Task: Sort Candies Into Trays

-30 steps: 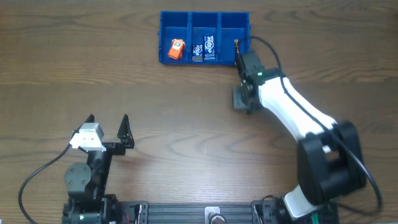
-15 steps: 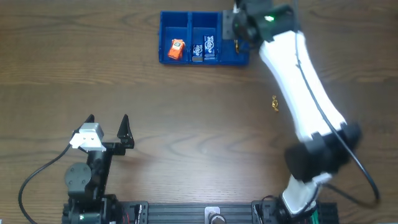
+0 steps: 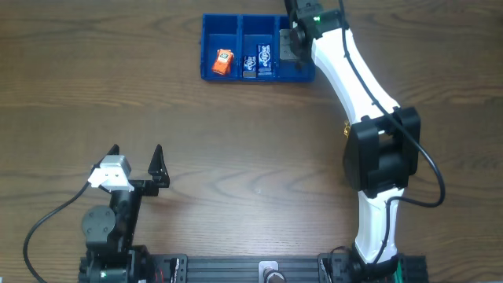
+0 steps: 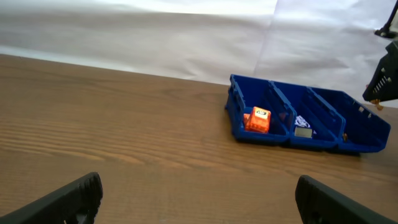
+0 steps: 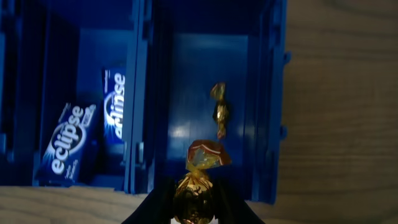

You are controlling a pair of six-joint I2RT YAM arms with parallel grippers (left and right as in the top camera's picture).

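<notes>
Wooden table (image 3: 236, 118); right end effector (image 5: 194, 208) clamped on gold-wrapped candy (image 5: 198, 177) over end-compartment rim of blue tray (image 5: 268, 93)

We are holding left arm (image 3: 118, 206) folded low by its base, left gripper (image 3: 135, 151) pointing forward, fingers spread wide apart. We are stretching right arm (image 3: 357, 75) far forward from its base, leaning toward middle, wrist tipped downward. With right gripper (image 5: 194, 202) we are pinching gold-wrapped candy (image 5: 196, 186), fingers closed tight on both its sides.
</notes>
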